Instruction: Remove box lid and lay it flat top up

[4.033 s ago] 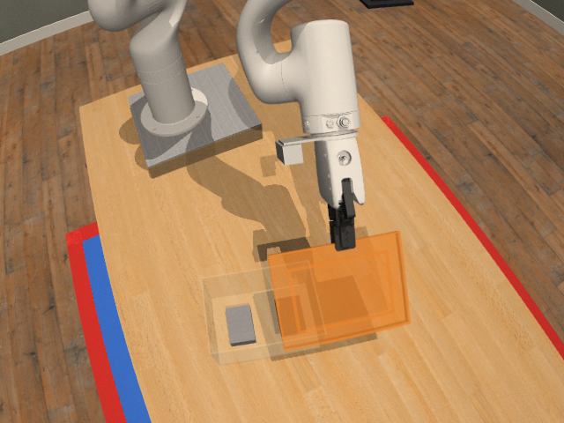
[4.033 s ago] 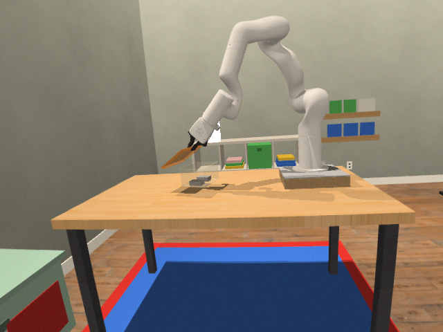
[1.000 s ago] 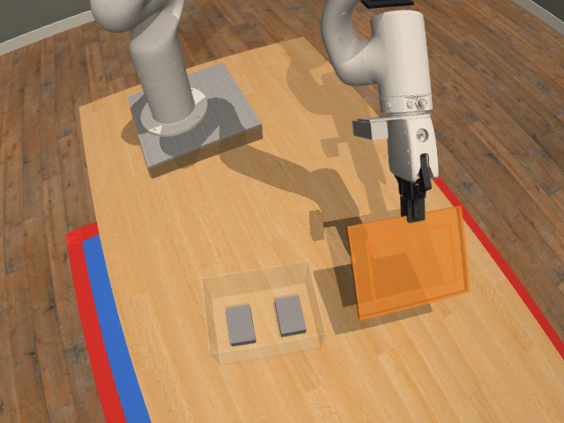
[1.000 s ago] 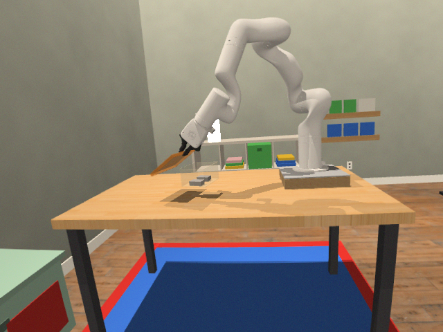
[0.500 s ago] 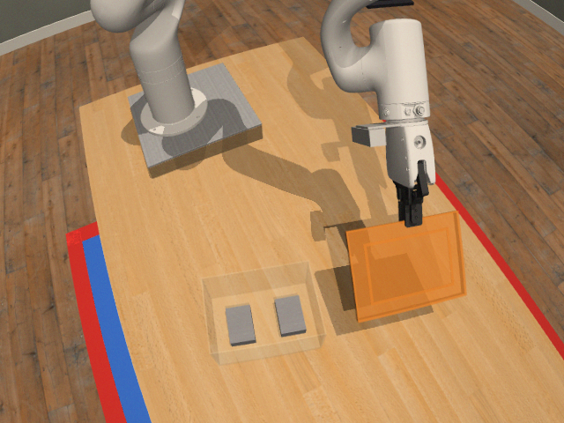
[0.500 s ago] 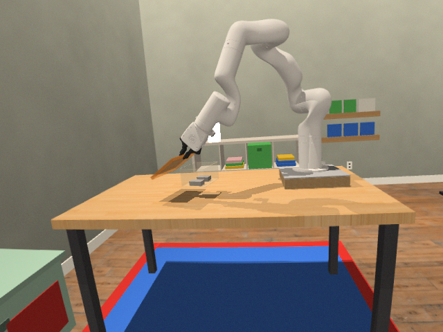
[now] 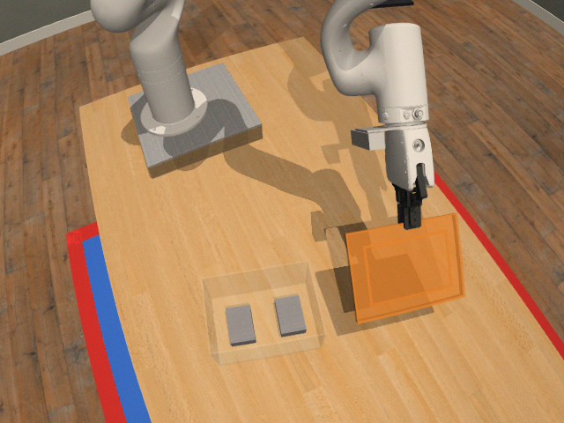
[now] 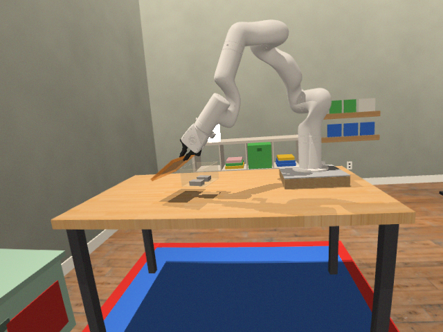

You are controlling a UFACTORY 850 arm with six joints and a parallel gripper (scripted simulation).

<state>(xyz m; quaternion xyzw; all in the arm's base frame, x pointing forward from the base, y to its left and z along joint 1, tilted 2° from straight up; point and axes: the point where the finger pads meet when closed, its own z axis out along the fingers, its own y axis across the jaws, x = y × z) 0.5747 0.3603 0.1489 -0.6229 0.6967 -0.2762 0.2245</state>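
My gripper [image 7: 411,223] [image 8: 188,155] is shut on one edge of the orange see-through lid [image 7: 405,268] [image 8: 167,167]. The lid hangs tilted in the air, its gripped edge high and its far edge low, close to the table. It is to the right of the clear box [image 7: 263,311] [image 8: 200,173] in the top view and does not touch it. The box stands open on the wooden table [image 7: 191,227] [image 8: 250,207], with two grey blocks [image 7: 240,324] [image 7: 290,315] inside. The lid's dark shadow lies on the table beneath it.
The arm's grey base plate [image 7: 227,122] [image 8: 314,177] stands at the far end of the table. The table's right edge [image 7: 500,273] runs close behind the lid. Shelves with coloured boxes [image 8: 259,155] stand by the back wall.
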